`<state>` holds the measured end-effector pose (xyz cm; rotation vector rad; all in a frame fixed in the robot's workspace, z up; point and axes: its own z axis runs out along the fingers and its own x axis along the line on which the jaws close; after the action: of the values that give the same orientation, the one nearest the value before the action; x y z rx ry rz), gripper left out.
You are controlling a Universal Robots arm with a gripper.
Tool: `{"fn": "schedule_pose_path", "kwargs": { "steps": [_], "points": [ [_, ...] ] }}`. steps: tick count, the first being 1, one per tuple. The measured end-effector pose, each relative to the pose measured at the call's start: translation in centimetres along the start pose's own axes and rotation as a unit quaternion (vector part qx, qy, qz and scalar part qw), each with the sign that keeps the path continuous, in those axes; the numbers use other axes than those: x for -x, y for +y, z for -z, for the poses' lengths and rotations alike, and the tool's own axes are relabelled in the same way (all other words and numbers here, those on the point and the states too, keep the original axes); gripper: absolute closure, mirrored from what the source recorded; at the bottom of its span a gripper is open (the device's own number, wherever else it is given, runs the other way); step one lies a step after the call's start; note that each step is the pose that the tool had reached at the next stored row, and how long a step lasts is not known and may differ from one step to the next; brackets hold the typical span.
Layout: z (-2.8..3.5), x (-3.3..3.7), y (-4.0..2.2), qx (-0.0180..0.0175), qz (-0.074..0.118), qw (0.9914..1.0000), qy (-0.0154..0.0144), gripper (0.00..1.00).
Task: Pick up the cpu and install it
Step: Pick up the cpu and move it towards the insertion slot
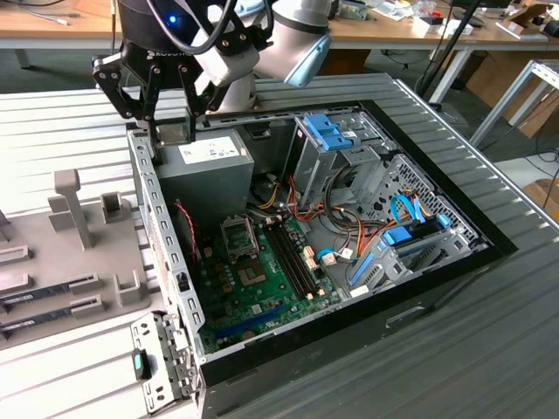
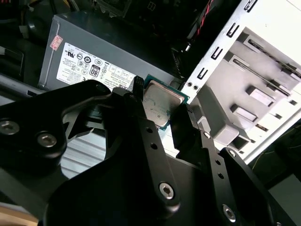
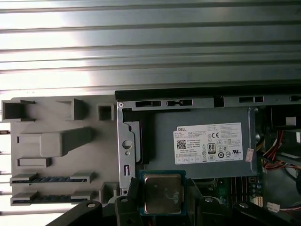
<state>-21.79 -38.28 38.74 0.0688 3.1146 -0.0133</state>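
While the cpu (image 3: pixel 162 193) hangs gripped, the power supply (image 3: pixel 197 120) lies close.

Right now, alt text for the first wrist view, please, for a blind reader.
The gripper holds the cpu by two opposite edges, silvery top toward the camera. Beyond it lie the open computer case with its grey power supply, and a grey parts tray beside the case on a ribbed metal table.
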Motion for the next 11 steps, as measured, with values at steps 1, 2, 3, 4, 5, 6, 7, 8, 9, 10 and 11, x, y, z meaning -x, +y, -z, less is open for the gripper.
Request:
{"fn": "schedule_pose_path", "kwargs": {
  "steps": [1, 2, 3, 4, 5, 6, 7, 8, 9, 10, 11],
  "points": [
    [-0.01, 0.08, 0.00, 0.0000, 0.000, 1.00000, 0.0000, 0.53],
    [-0.01, 0.16, 0.01, 0.0000, 0.000, 1.00000, 0.0000, 0.53],
    [-0.02, 0.31, 0.01, 0.0000, 0.000, 1.00000, 0.0000, 0.53],
    [-0.03, 0.46, 0.02, 0.0000, 0.000, 1.00000, 0.0000, 0.53],
    [-0.04, 0.54, 0.03, 0.0000, 0.000, 1.00000, 0.0000, 0.53],
    [-0.04, 0.63, 0.03, 0.0000, 0.000, 1.00000, 0.0000, 0.53],
    [-0.05, 0.77, 0.03, 0.0000, 0.000, 1.00000, 0.0000, 0.53],
    [-0.06, 0.85, 0.04, 0.0000, 0.000, 1.00000, 0.0000, 0.53],
    [-0.07, 0.98, 0.04, 0.0000, 0.000, 1.00000, 0.0000, 0.53],
    [-0.08, 1.08, 0.05, 0.0000, 0.000, 1.00000, 0.0000, 0.53],
    [-0.08, 1.15, 0.05, 0.0000, 0.000, 1.00000, 0.0000, 0.53]
  ]
}}
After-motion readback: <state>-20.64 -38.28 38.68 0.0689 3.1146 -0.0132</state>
